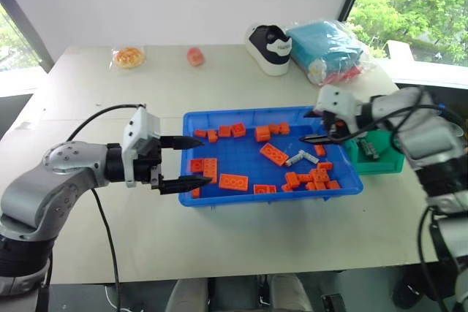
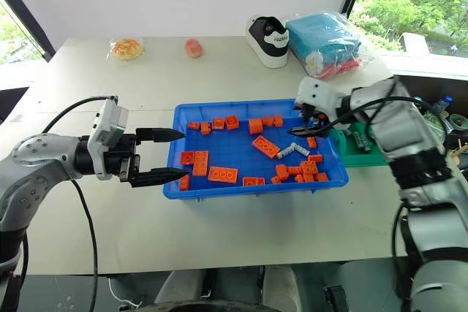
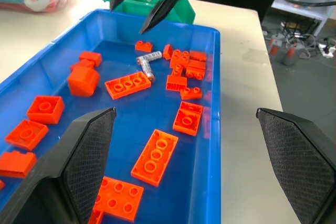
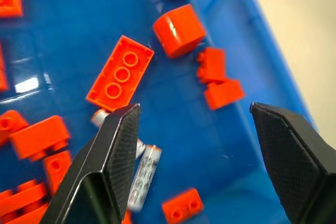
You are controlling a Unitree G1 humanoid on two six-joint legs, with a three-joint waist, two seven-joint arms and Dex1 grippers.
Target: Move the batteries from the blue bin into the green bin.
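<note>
While the right gripper [image 2: 306, 123] hangs partly open and empty over the blue bin [image 2: 219, 189], line up your next pick.
The batteries [image 2: 292, 151] lie among orange bricks [image 2: 222, 174] near the bin's right end; straddle one battery only, clear of the bricks, before closing. The green bin [image 2: 357, 157] sits just beside. Your left gripper [image 2: 161, 155] waits open.

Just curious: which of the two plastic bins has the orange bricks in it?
The blue bin, the wide shallow one; the smaller green bin beside it holds no bricks.
</note>
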